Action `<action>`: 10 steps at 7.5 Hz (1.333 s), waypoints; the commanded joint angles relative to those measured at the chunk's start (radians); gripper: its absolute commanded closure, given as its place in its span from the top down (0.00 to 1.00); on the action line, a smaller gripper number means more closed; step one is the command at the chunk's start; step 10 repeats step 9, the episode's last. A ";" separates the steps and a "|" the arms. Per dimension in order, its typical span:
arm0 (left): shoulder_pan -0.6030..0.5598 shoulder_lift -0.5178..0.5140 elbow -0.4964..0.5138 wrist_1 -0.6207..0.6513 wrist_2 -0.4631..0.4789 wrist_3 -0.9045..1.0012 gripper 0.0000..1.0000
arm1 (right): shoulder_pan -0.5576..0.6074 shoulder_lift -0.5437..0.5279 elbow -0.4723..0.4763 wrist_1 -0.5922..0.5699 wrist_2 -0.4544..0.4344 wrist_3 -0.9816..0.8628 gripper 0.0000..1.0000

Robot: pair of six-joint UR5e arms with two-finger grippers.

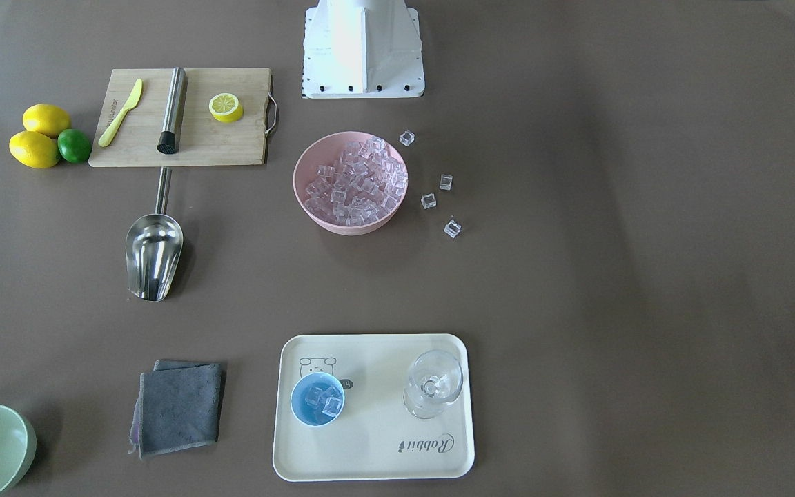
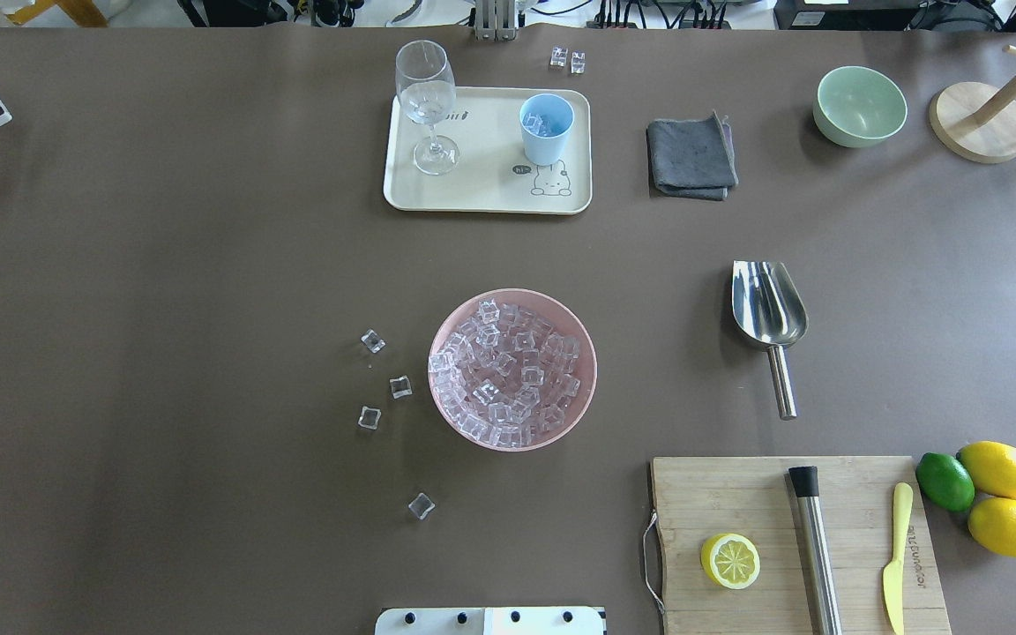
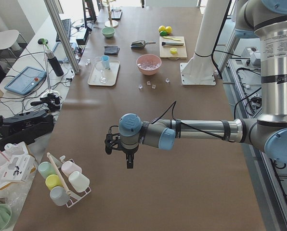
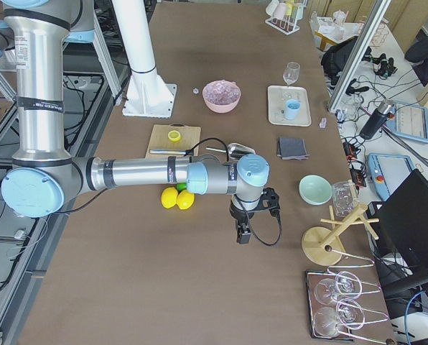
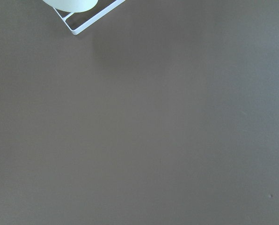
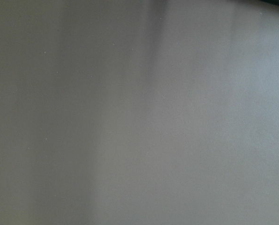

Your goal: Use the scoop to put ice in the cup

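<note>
Pink bowl (image 1: 350, 224) of ice (image 1: 356, 181); scoop (image 1: 154, 255) lies left of bowl; blue cup (image 1: 303, 407) w/ ice on tray (image 1: 377, 449) below bowl; 4 loose cubes (image 1: 428, 201) right of bowl.

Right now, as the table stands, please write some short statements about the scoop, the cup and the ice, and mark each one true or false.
1. The scoop lies empty on the table. True.
2. The cup holds some ice. True.
3. The cup stands on the cutting board. False: it stands on the tray.
4. Loose cubes lie on the table beside the pink bowl. True.
5. The pink bowl is empty. False: it is full of ice.
</note>
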 commanded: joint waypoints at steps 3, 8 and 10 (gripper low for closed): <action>-0.001 0.005 -0.005 0.000 0.055 -0.002 0.98 | 0.001 -0.002 -0.004 -0.001 -0.005 0.002 0.99; 0.007 0.006 0.001 0.001 0.056 -0.002 0.98 | 0.001 -0.002 -0.009 -0.001 -0.005 0.002 0.99; 0.008 0.005 0.016 0.000 0.054 -0.002 0.98 | 0.001 -0.002 -0.015 -0.001 -0.003 0.002 0.99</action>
